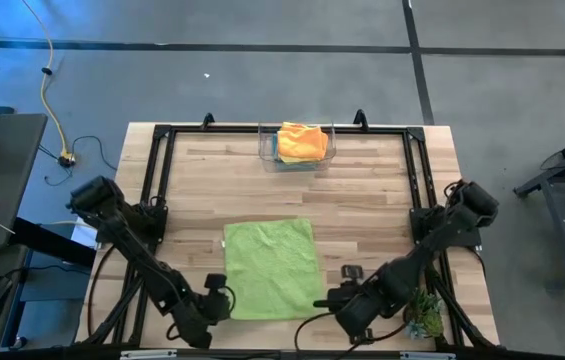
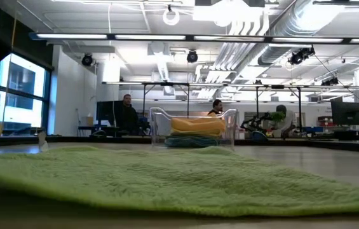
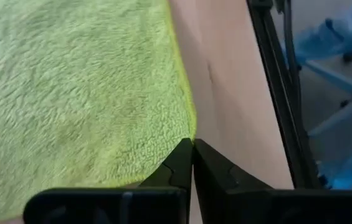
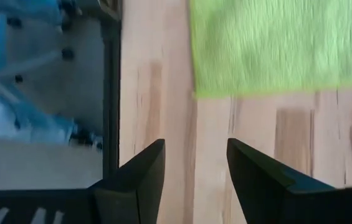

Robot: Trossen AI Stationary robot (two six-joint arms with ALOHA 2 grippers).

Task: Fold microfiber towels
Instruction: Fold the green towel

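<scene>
The lime green towel [image 1: 271, 268] lies flat and unfolded at the desk's [image 1: 362, 200] near middle. The left claw [image 3: 192, 149] is pinched together on its near left corner. The right claw [image 4: 195, 163] stands apart, short of its corner. The high and low views show folded towels [image 1: 302, 142], apparently orange and yellow, in the bin [image 1: 328, 140]; folding here has barely begun.

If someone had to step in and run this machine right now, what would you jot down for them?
Left claw: shut on the near left corner of the lime green towel.
Right claw: open over bare wood just short of the towel's near right corner, holding nothing.
Towel lies flat and unfolded on the table.
The clear bin at the far edge holds an orange towel on top, with more beneath.
Done: corner pinched. Left: every fold.
</scene>
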